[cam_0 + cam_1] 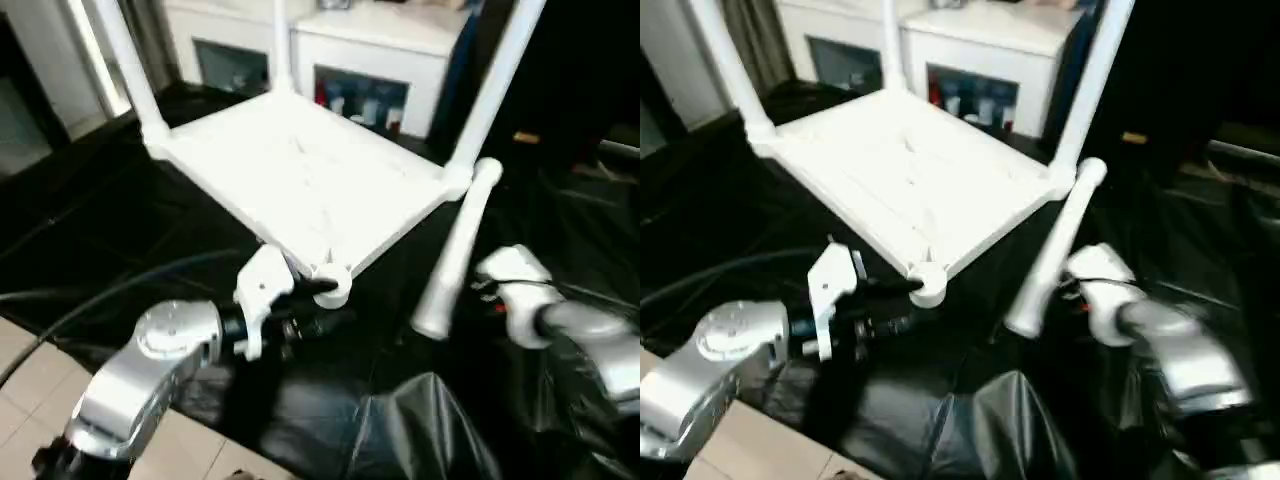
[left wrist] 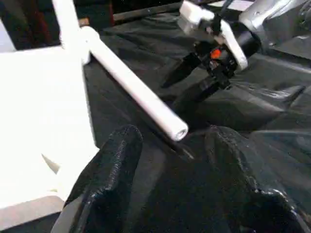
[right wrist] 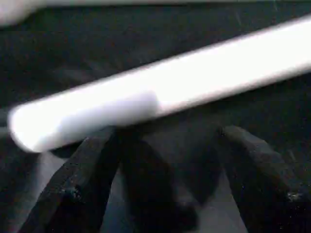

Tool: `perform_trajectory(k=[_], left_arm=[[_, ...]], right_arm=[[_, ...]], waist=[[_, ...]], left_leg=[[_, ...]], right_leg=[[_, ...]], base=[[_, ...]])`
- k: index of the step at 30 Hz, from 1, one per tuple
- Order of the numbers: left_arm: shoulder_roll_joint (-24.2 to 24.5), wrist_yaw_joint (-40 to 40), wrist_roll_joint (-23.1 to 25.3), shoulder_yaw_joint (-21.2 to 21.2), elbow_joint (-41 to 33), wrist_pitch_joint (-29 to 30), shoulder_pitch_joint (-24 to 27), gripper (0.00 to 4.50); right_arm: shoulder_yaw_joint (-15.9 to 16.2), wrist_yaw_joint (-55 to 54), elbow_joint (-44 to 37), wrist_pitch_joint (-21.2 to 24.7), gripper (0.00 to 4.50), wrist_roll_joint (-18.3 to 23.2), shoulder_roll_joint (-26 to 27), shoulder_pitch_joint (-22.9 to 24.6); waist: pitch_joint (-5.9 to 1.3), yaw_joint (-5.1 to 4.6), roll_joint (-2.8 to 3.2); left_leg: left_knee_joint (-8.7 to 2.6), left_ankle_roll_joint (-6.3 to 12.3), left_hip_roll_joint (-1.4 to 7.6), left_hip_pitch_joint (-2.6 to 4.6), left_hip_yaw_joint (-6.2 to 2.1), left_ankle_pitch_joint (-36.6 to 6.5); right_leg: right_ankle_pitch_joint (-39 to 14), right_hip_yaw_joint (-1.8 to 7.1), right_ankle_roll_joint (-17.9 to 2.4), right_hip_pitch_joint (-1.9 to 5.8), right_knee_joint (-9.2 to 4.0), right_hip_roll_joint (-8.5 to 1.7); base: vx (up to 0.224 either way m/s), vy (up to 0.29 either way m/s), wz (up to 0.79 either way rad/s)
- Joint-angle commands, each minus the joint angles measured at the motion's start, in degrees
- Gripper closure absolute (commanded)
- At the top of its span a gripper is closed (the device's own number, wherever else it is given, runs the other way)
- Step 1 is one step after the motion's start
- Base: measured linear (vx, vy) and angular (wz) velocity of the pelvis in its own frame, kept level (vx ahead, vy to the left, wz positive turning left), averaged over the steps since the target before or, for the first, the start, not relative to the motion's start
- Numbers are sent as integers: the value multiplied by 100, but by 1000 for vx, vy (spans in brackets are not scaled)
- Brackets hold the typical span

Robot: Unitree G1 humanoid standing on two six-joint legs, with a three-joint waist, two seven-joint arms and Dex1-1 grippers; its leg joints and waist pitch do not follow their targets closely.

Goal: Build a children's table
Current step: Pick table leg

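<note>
Plainly, three legs (image 1: 497,88) stand socketed (one loose leg (image 1: 455,255) lying).

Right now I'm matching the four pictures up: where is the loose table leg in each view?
Left eye: loose leg, right of centre.
Right eye: centre.
Left wrist: diagonal from upper left to centre.
Right wrist: a bar across the frame.
Shared landmark: the black sheet it lies on.

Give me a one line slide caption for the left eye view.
Upside-down white table with three legs fitted, a fourth leg lying loose on black sheeting between the open left end effector and right end effector.
</note>
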Motion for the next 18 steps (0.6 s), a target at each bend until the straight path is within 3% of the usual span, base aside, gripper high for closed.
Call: perform_trajectory(k=[1, 3, 4, 5, 9, 10, 11, 14, 16, 17, 18], left_arm=[[14, 113, 86, 114, 29, -99, -51, 194], [-13, 241, 139, 184, 48, -166, -29, 194], [-13, 241, 139, 184, 48, -166, -29, 194], [-73, 482, 302, 243, 116, -280, -6, 194], [-509, 1452, 694, 533, 442, -617, 24, 194], [-550, 1527, 706, 564, 460, -624, 27, 194], [-863, 2108, 793, 805, 579, -771, 115, 194], [-1045, 2457, 906, 861, 589, -930, 242, 194], [-1213, 2823, 1107, 876, 699, -972, 209, 194], [-1285, 3034, 1263, 863, 848, -896, 116, 194], [-1285, 3034, 1263, 863, 848, -896, 116, 194]], right_arm=[[-490, -186, -122, 256, 108, 263, 72, -181], [-834, -377, -165, 337, 108, 396, 185, -271], [-834, -377, -165, 337, 108, 396, 185, -271], [-1109, -653, -234, 321, 108, 458, 246, -289], [-1274, -1262, -386, -335, 108, 124, 291, -54], [-1279, -1303, -401, -372, 108, 98, 296, -29], [-1441, -1834, -729, -617, 108, -92, 581, 271], [-1728, -2367, -1129, -675, 108, -119, 1043, 627], [-1823, -2701, -1422, -825, 108, -86, 1456, 940], [-1932, -3042, -1425, -625, 108, 27, 1813, 1055], [-1932, -3042, -1425, -625, 108, 27, 1813, 1055]], waist=[[-347, 10, -17], [-319, 12, -25], [-315, 11, -22], [-313, 22, -6], [-318, 3, -34], [-322, 13, -27], [-316, 2, -55], [-352, 5, -85], [-351, 14, -94], [-381, -8, -119], [-413, 43, -156]], left_leg=[[-521, 231, 218, 95, -25, -1093], [-554, -33, 220, 114, -28, -1537], [-560, -87, 218, 117, -29, -1627], [-565, -185, 217, 145, -29, -1768], [-572, -336, 202, 97, -49, -1832], [-575, -353, 209, 105, -49, -1853], [-567, -344, 198, 79, -37, -1819], [-573, -240, 187, 43, -60, -1625], [-541, -78, 170, 47, -7, -1612], [-384, -216, 124, 162, 175, -1614], [-250, -250, 90, 195, 296, -1700]], right_leg=[[-994, 52, -1341, 239, -296, -40], [-1577, 56, -1149, 205, -354, -29], [-1695, 61, -1092, 199, -364, -30], [-1844, 63, -995, 164, -387, -16], [-1927, 53, -730, 171, -406, -5], [-1945, 53, -711, 167, -410, -11], [-1941, 64, -660, 160, -436, 0], [-1893, 50, -537, 180, -418, 4], [-1914, 95, -510, 140, -460, -39], [-2167, 266, -414, 3, -523, 46], [-2605, 511, -305, -57, -580, 67]], base=[[0, 0, 0], [0, 0, 0], [0, 0, 0], [0, 0, 0], [0, 0, 0], [0, 0, 0], [0, 0, 0], [0, 0, 0], [0, 0, 0], [0, 0, 0], [0, 0, 0]])
